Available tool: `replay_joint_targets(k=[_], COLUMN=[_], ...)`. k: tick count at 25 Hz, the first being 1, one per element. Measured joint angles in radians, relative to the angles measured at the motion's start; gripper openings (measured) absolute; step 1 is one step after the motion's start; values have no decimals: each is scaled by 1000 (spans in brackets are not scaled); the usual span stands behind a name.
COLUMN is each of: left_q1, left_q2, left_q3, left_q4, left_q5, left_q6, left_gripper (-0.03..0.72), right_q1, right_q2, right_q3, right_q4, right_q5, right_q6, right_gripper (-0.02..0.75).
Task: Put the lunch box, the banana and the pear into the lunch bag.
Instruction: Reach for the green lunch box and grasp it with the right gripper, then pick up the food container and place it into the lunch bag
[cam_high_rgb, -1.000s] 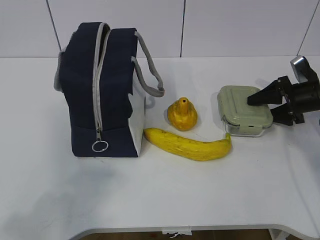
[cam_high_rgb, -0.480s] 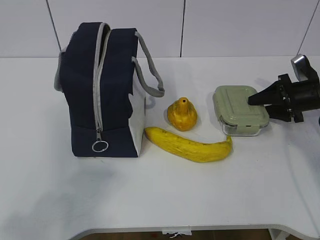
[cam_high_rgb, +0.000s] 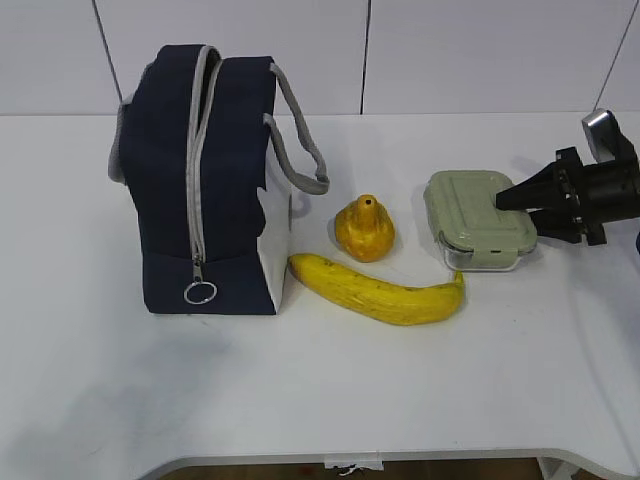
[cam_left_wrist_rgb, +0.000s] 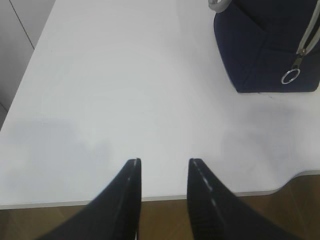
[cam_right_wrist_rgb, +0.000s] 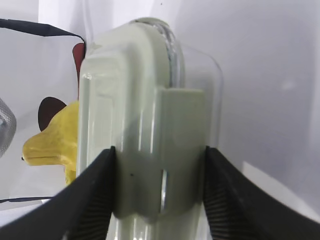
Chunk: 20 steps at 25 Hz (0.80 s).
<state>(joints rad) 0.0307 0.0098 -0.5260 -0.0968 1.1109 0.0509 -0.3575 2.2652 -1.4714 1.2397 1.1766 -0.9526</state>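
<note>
Exterior view: your right gripper (cam_high_rgb: 522, 207) pinches the lunch box (cam_high_rgb: 478, 219) at its right end, right of the pear (cam_high_rgb: 364, 229) and banana (cam_high_rgb: 380, 288); the lunch bag (cam_high_rgb: 205, 170) looks unzipped. Left wrist view: your left gripper (cam_left_wrist_rgb: 162, 171) idles, jaws apart. Right wrist view: both pads flank the lid. Grasp underway; next, lift; the bag is already open

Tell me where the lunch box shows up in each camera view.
Exterior view: lunch box, right of centre, beside the pear.
Left wrist view: not in it.
Right wrist view: lunch box fills the centre, between the right gripper fingers.
Shared landmark: the yellow pear.
</note>
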Motion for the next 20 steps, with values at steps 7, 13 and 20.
replay_joint_targets(k=[7,13,20], left_q1=[0,0,0], left_q2=[0,0,16], left_q3=[0,0,-24], left_q4=[0,0,-47], left_q5=[0,0,48], left_q6=[0,0,0], left_gripper=[240,240,240], right_q1=[0,2,2], right_q2=[2,-10,-93], right_q3=[0,0,2], right_q4=[1,-11,-29], right_q5=[-2,-13,-28], right_q6=[40,130,218], right_gripper=[384,382,382])
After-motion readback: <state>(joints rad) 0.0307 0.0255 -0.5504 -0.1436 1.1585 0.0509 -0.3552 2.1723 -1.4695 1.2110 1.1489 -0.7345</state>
